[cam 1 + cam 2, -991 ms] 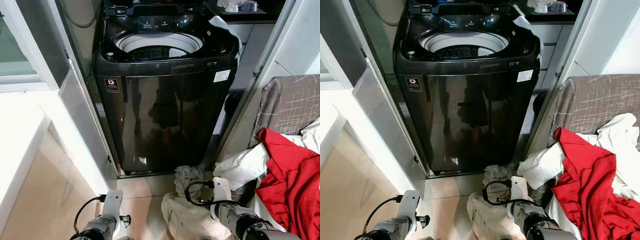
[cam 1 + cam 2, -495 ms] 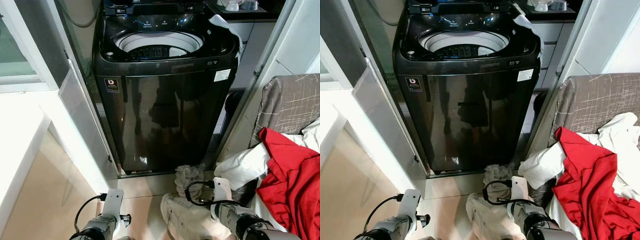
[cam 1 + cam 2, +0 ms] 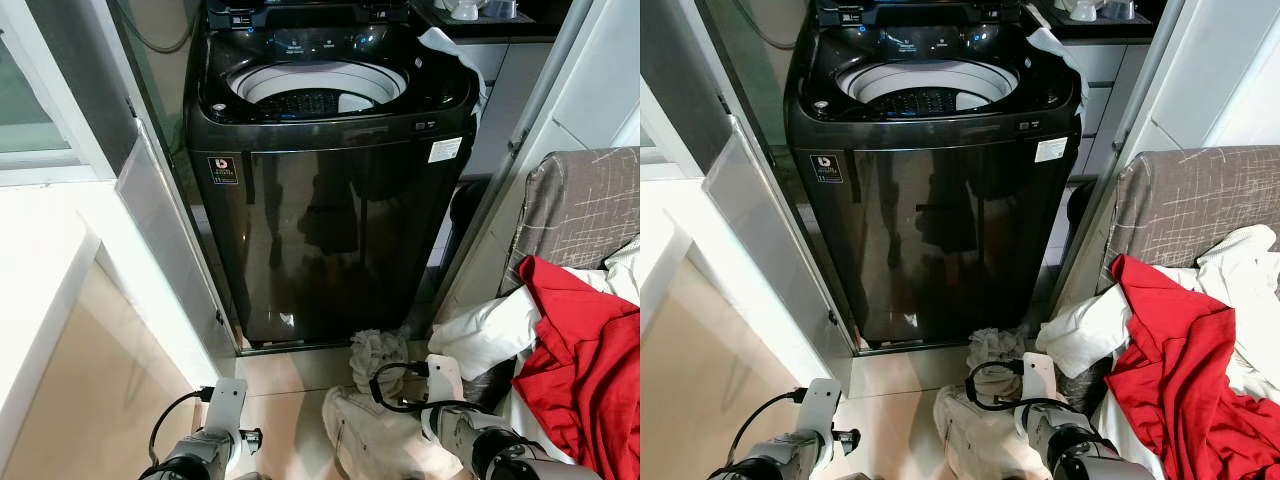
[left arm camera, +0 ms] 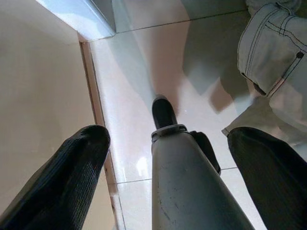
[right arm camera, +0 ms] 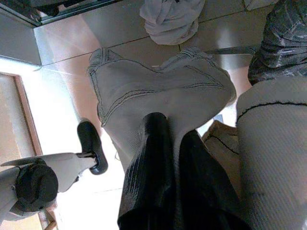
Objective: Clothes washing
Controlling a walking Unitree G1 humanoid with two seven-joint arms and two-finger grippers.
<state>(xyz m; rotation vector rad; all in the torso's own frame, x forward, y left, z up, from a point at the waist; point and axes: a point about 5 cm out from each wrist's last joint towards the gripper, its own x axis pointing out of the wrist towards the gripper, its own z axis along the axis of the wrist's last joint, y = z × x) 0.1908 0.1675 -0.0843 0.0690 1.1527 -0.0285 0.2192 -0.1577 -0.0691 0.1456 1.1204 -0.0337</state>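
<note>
A black top-loading washing machine (image 3: 330,200) stands ahead with its lid up and its drum (image 3: 315,88) open. My right gripper (image 5: 173,178) hangs low at my right side, shut on a pale pair of jeans (image 5: 158,103) that droops toward the tiled floor. The same jeans (image 3: 375,440) lie bunched beside my right arm (image 3: 470,440). My left gripper (image 4: 168,179) is open beside my leg, its fingers (image 4: 67,177) wide apart over the floor and holding nothing. A red garment (image 3: 585,360) and white clothes (image 3: 480,335) are heaped on a grey sofa (image 3: 580,205) to my right.
A crumpled grey cloth (image 3: 376,350) lies on the floor at the machine's foot. A white cloth (image 3: 440,45) hangs over the machine's right rear corner. A white ledge and glass panel (image 3: 150,230) close off the left. Door frames (image 3: 530,130) narrow the way to the machine.
</note>
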